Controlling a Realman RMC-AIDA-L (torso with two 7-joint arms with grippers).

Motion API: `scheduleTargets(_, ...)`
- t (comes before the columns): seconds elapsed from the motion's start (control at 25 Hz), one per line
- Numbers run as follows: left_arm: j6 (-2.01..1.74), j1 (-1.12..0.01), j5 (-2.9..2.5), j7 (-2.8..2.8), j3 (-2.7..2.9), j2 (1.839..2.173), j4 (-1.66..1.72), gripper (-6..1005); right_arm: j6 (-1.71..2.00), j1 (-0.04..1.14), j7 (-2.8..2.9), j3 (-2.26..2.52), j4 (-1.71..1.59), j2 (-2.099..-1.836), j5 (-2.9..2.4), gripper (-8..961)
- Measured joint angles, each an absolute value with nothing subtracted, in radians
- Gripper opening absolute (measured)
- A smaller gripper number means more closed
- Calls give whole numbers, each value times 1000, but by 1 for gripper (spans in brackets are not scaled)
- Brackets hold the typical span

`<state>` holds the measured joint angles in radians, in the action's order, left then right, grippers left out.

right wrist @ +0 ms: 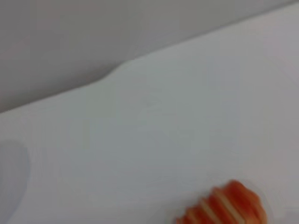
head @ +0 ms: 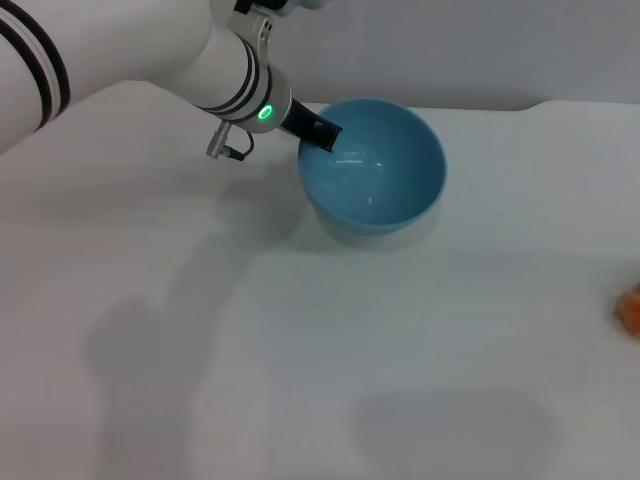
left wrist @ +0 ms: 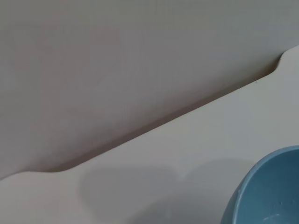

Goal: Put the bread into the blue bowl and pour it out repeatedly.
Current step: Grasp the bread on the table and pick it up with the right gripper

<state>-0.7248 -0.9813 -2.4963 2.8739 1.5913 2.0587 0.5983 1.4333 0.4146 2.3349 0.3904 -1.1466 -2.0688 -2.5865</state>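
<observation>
The blue bowl [head: 372,165] stands toward the back of the white table, and nothing lies inside it. My left gripper [head: 320,132] is at the bowl's left rim, shut on it, with one black finger showing inside the wall. The left wrist view catches only a piece of the blue bowl [left wrist: 268,191]. The bread [head: 631,308] lies on the table at the far right edge of the head view, well apart from the bowl. In the right wrist view the bread [right wrist: 224,207] shows orange with pale stripes. My right gripper is not visible in any view.
The white table [head: 300,350] stretches wide in front of the bowl. Its back edge [left wrist: 154,128] meets a grey wall, with notched corners. My left arm [head: 150,70] reaches in from the upper left.
</observation>
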Motion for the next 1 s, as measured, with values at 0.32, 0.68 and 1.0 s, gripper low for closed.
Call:
scheduleTargets(0.32, -720, -981, -2497, 2871, 1596, 2060, 601, -2, 1379, 394, 2323, 340, -1108, -2071, -2611, 760)
scheduleTargets(0.68, -759, -983, -2492, 2874, 1590, 2062, 604, -1, 1252, 412, 2269, 351, -981, -2064, -2573, 760)
scheduleTargets(1.0, -805, -981, -2489, 2875, 1562, 2060, 644, -1, 1208, 410, 2261, 350, -936, -2057, -2577, 760)
